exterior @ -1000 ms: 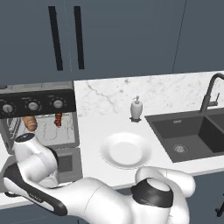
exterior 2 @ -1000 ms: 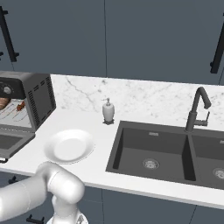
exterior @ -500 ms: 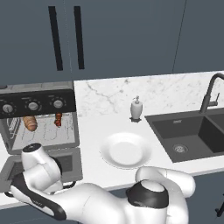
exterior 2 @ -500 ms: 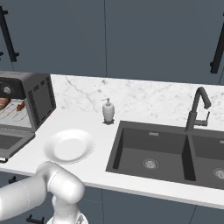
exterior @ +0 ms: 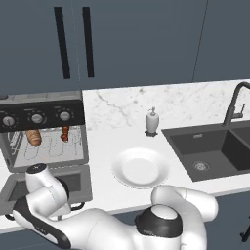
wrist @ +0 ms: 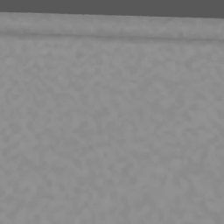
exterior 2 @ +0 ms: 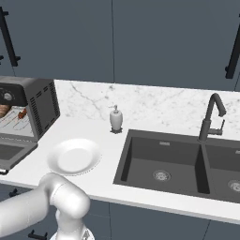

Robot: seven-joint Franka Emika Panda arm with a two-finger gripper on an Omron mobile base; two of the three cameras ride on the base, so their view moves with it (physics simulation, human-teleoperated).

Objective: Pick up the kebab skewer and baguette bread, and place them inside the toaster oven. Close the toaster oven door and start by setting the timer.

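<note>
Both foods already lie on the wire rack inside the boxy black and grey toaster oven [exterior: 44, 132] at middle left: the golden-brown baguette bread [exterior: 33, 137] and the red-chunk kebab skewer [exterior: 65, 133]. I judge what remains is closing the flat grey-framed glass door [exterior: 78, 181], which hangs open, and setting the timer. I cannot see the gripper itself; I take it as wide open, holding nothing.

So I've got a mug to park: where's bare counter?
Free: between the plate and the sink, and behind the plate left of the soap dispenser. Crowded: by the toaster oven, where its door lies open.
</note>
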